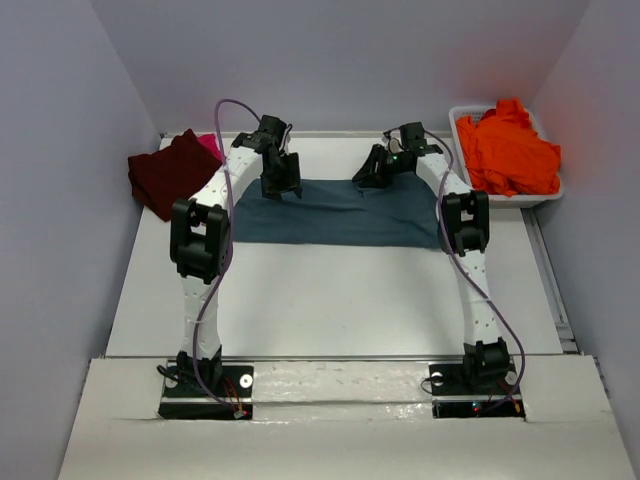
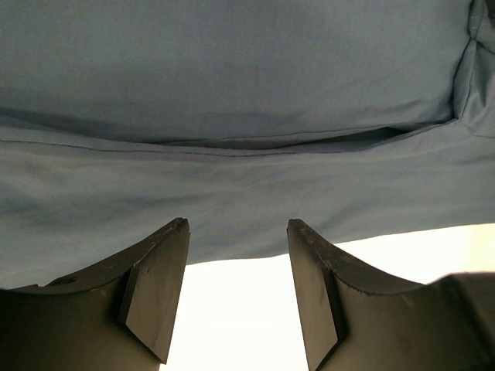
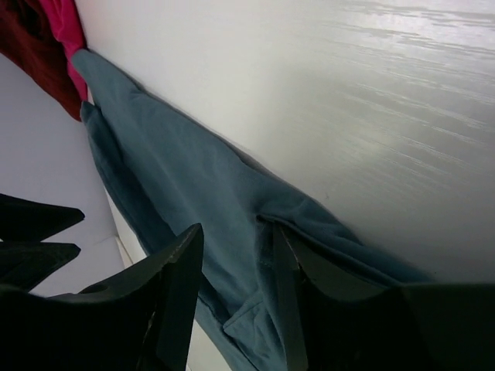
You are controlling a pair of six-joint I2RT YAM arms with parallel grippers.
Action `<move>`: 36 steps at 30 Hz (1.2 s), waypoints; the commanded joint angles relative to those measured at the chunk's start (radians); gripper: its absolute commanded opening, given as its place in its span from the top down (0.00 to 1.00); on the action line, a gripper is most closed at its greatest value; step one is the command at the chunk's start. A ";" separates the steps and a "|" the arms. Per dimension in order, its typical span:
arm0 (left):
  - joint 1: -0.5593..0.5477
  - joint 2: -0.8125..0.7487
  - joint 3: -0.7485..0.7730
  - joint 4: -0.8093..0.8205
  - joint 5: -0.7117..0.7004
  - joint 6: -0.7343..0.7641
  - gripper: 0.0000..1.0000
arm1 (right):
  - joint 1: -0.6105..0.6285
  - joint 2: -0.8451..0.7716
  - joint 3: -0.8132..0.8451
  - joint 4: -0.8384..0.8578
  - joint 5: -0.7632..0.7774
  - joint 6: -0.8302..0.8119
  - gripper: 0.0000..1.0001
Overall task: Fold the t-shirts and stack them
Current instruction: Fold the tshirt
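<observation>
Both arms reach to the far edge of the teal shirt point(image 1: 335, 215), set up for a fold.

The shirt lies as a wide flat band across the middle of the table point(image 1: 330, 310). The left gripper point(image 2: 238, 263) hangs over its hem with jaws apart and nothing between them. The right gripper point(image 3: 236, 255) sits low on the far edge, just right of centre, jaws a little parted. I cannot tell whether cloth is pinched there. To fold well, I judge both should take all layers at matching corners and draw them evenly toward the near hem. Further back, a maroon shirt point(image 1: 170, 172) lies folded with a pink shirt point(image 1: 210, 145) mostly hidden behind it. An orange shirt point(image 1: 510, 150) is heaped in the tub point(image 1: 455, 112); how many are there is unclear.
</observation>
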State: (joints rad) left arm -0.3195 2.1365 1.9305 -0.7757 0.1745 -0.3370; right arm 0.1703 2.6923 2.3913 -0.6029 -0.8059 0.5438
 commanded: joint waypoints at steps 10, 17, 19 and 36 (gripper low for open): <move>-0.006 -0.033 -0.030 0.010 -0.073 0.030 0.36 | 0.020 -0.224 -0.102 0.087 0.158 -0.042 0.41; -0.006 -0.059 -0.051 0.029 -0.093 0.035 0.36 | 0.020 -0.394 -0.155 0.081 0.280 -0.038 0.40; -0.006 -0.066 -0.067 0.035 -0.098 0.035 0.36 | 0.020 -0.413 -0.144 0.030 0.287 -0.022 0.39; 0.053 -0.093 -0.093 -0.054 -0.312 0.032 0.35 | 0.020 -0.643 -0.565 -0.084 0.312 -0.002 0.40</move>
State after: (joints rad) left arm -0.2985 2.1334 1.8278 -0.7826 -0.0189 -0.3183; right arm 0.1791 2.2017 1.9087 -0.6586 -0.5255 0.5392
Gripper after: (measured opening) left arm 0.647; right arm 0.600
